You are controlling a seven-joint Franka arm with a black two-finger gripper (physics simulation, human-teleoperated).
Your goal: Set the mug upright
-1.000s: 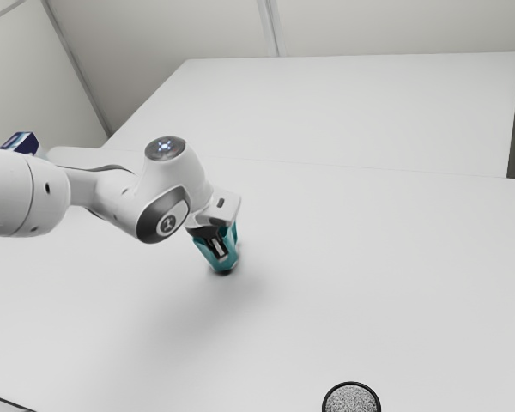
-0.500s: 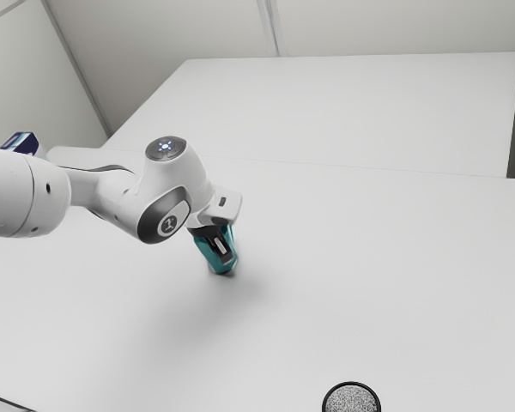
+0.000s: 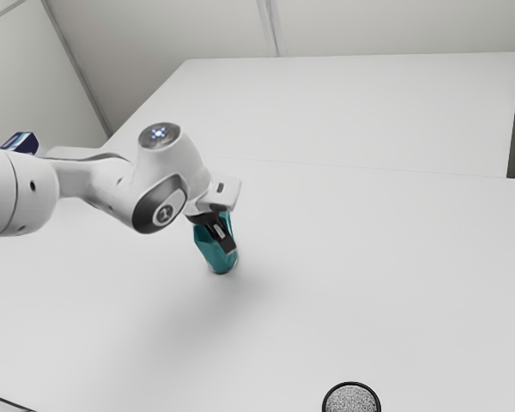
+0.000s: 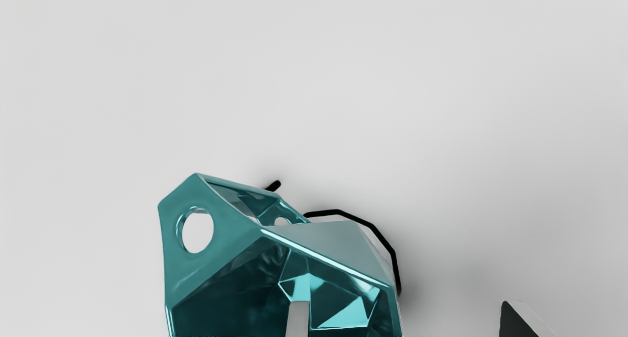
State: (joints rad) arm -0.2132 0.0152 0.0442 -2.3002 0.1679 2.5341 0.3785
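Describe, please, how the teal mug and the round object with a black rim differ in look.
The mug is glossy teal; the round object is speckled grey inside its black rim.
The mug is faceted and angular, while the round object has a smooth, curved outline.
The mug is hollow; the round object shows a filled face.
Both appear to rest on the white table.

From my station I see bright, even, nearly colorless light over the table (image 3: 369,240). In the exterior view, a soft-edged grey shadow spreads from near the mug (image 3: 211,253) toward seven o'clock. At eleven o'clock from the mug, a lamp (image 3: 159,134) on the arm (image 3: 94,177) glows blue-white. My wrist view shows pale glints on the mug's rim and inner facets, beside dark teal hollows.
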